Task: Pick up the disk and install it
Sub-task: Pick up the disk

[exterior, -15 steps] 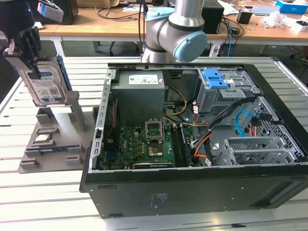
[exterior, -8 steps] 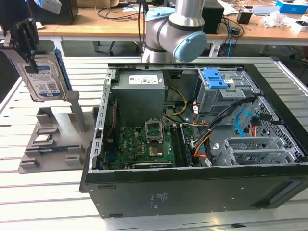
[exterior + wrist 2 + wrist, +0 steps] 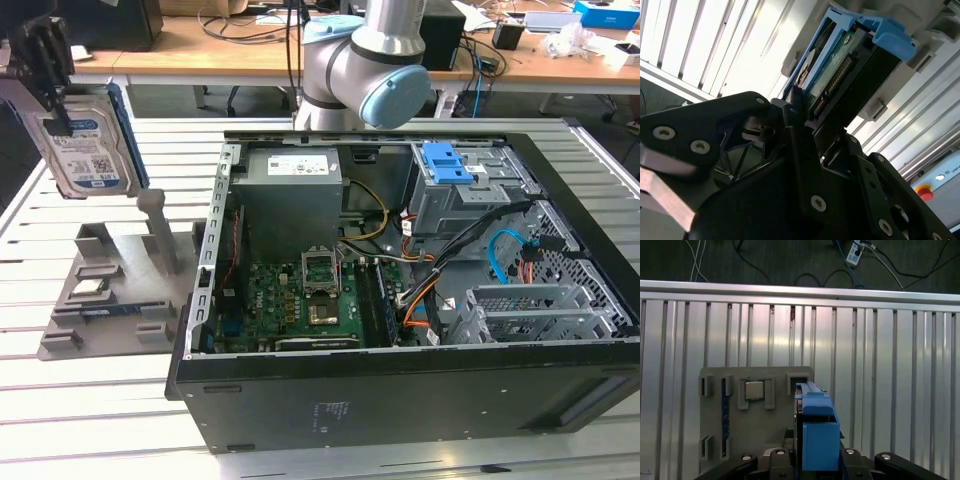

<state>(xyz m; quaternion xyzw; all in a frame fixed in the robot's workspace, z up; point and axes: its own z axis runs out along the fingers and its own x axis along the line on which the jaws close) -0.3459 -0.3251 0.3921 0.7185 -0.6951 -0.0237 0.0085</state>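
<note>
At the exterior view's left the gripper (image 3: 55,100) is clamped on the disk (image 3: 95,140), which hangs upright, clear above the grey stand (image 3: 110,290). This carry likely wants height over the computer case (image 3: 400,400) wall and the cables (image 3: 497,262), with the disk squared to the drive cage (image 3: 535,310).

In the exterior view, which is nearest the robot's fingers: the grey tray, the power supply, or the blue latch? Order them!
1. Grey tray, below the fingers holding the disk.
2. Power supply, inside the case.
3. Blue latch, toward the exterior view's right.
</note>
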